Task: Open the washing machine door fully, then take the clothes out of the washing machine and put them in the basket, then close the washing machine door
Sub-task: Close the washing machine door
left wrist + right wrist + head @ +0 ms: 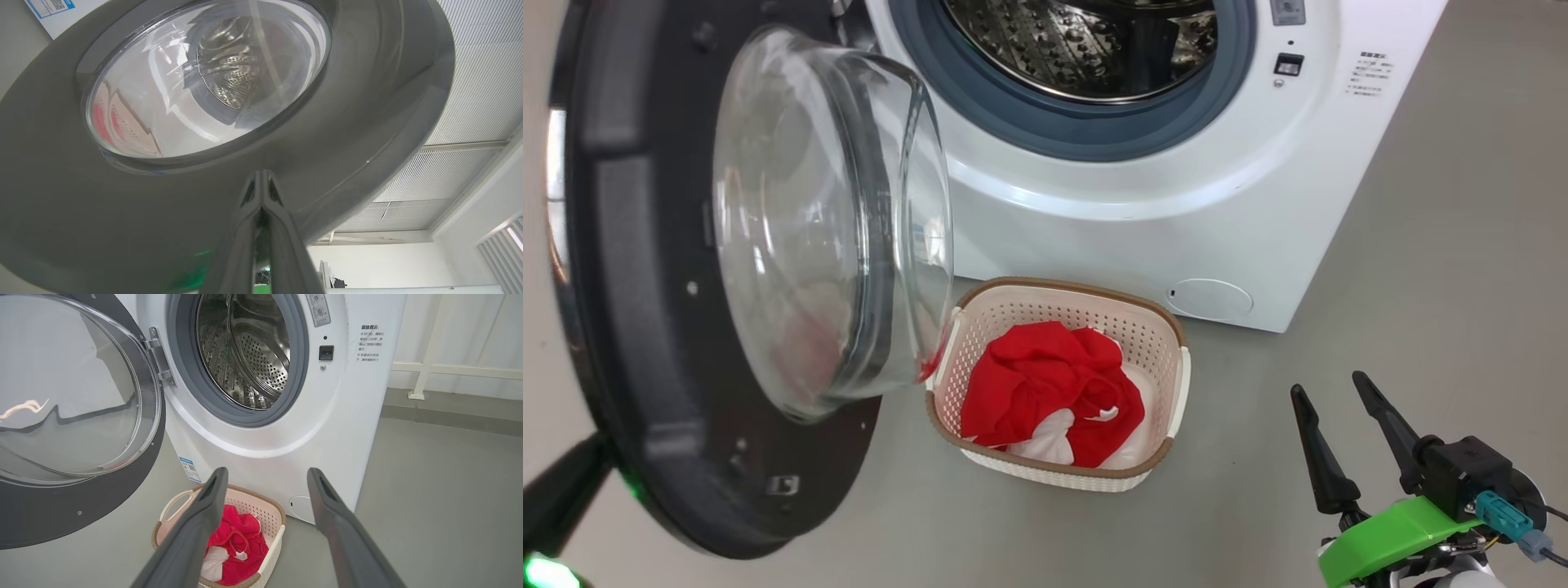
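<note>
The washing machine [1143, 220] stands with its door [629, 327] swung out to the left, the clear glass bowl [833, 220] bulging toward me. No fabric shows in the steel drum [253, 355]. The red and white clothes [1045, 384] lie in the cream basket [1168, 327] on the floor before the machine. My left gripper [261, 175] is shut, its tips against the door's outer face [122, 224] just below the window. My right gripper [1327, 385] hangs open and empty to the right of the basket; in the right wrist view it [266, 473] points at the machine above the basket [274, 506].
Grey floor [1462, 286] lies open to the right of the machine. A small round flap [1209, 298] sits low on the machine's front. A white rail [449, 369] runs along the wall behind, right of the machine.
</note>
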Tool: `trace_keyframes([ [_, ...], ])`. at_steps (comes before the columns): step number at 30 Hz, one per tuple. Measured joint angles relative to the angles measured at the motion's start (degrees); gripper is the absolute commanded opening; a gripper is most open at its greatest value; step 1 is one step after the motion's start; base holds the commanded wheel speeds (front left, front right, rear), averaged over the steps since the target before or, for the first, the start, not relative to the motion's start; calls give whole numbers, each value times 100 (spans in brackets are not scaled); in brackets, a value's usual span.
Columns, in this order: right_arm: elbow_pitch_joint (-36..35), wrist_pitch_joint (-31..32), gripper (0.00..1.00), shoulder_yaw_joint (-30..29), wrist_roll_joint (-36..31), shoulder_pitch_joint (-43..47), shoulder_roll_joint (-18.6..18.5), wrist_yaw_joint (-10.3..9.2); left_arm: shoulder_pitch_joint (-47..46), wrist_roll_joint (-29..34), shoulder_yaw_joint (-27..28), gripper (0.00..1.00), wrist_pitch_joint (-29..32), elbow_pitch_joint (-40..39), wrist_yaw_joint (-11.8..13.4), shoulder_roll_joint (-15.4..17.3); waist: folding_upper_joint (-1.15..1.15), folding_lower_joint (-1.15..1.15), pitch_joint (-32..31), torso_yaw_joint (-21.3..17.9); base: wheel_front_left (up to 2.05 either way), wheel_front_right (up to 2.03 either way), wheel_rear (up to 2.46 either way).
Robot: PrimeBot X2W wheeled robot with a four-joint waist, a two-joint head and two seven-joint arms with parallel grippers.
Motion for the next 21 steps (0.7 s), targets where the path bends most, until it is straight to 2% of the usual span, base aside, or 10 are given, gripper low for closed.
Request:
trace_keyframes([
  [10,51,-56,100,47,52,-27,1,0,163,-37,-291,0,200,-635,1,-266,0,0,-6,-335,0,0,0],
  [21,114,-151,100,111,113,-127,1,0,161,-36,-468,0,294,-944,20,-368,0,0,5,-1002,0,0,0],
])
